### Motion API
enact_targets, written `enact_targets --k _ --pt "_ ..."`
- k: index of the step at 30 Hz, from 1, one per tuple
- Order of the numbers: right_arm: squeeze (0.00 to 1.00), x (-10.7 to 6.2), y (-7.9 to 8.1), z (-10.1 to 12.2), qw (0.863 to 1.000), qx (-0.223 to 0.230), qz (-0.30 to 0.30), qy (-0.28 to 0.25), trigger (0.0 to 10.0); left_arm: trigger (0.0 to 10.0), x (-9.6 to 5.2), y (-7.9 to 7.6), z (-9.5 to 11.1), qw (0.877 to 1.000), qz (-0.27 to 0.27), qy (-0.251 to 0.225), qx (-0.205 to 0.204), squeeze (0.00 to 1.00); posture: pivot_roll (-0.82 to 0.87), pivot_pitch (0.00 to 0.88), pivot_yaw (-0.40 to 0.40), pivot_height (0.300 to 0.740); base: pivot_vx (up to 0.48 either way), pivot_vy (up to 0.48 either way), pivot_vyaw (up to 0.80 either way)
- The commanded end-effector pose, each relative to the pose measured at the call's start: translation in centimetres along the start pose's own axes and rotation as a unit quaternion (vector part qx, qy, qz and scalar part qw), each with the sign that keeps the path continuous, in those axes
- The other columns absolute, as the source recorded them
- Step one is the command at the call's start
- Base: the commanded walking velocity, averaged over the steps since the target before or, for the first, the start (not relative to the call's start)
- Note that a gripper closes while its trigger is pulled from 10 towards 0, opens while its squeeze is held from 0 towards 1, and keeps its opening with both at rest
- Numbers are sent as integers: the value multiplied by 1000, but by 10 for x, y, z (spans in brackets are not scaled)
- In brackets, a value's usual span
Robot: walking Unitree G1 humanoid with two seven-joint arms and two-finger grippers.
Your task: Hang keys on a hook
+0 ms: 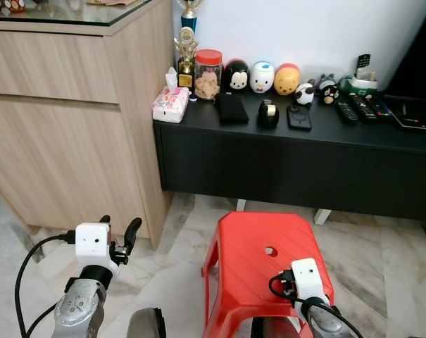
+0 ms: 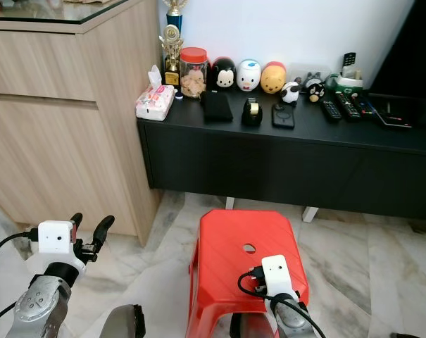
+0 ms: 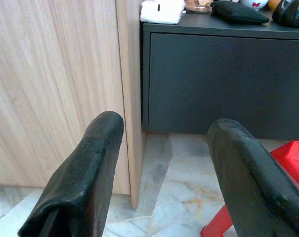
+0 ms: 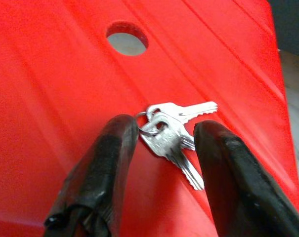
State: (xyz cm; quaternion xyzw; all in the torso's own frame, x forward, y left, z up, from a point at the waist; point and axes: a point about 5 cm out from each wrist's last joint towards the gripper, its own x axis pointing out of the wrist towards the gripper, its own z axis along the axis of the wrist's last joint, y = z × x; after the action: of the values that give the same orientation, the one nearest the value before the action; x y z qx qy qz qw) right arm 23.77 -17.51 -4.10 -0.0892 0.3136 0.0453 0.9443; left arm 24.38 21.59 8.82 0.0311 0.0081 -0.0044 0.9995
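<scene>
**Keys on red stool**

Keys: flat on stool top, near its front edge, blades fanned away from ring. Right gripper: fingers apart, straddling keys. Left gripper: fingers apart, empty, facing wooden cabinet.

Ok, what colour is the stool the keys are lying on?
Red stool; the right wrist view shows it best.

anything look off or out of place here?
Only the keys: a small bunch lying flat on the red stool seat instead of on a hook. The right pincer is open, fingers either side of them. The black cabinet top looks tidy.
</scene>
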Motion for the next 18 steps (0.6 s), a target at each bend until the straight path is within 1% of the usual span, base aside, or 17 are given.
enact_targets --k 1,2,3,4,12,18 --pt "1000 3 -4 9 1000 -5 -4 -6 10000 10000 -1 0 -3 1000 -1 9 -2 0 104 0 -77 579 0 0 0" --pt "1000 4 -4 10 1000 -6 -5 -6 10000 10000 -1 -1 -3 1000 -1 9 -2 0 105 0 -77 579 0 0 0" --pt "306 4 -4 10 1000 -9 -4 -6 10000 10000 -1 -1 -3 1000 -1 10 -3 0 106 0 -77 579 0 0 0" --pt "0 4 -4 10 1000 -12 -4 -5 10000 10000 -1 -1 -3 1000 -2 10 -3 0 106 0 -76 579 0 0 0" --pt "0 5 -3 4 1000 -16 -4 16 10000 10000 -2 -1 -4 1000 -3 10 -5 0 108 0 -75 579 0 0 0" --pt "0 6 -2 4 1000 -18 1 24 10000 10000 -3 -1 -4 1000 -4 12 -6 0 111 0 -74 579 0 0 0"
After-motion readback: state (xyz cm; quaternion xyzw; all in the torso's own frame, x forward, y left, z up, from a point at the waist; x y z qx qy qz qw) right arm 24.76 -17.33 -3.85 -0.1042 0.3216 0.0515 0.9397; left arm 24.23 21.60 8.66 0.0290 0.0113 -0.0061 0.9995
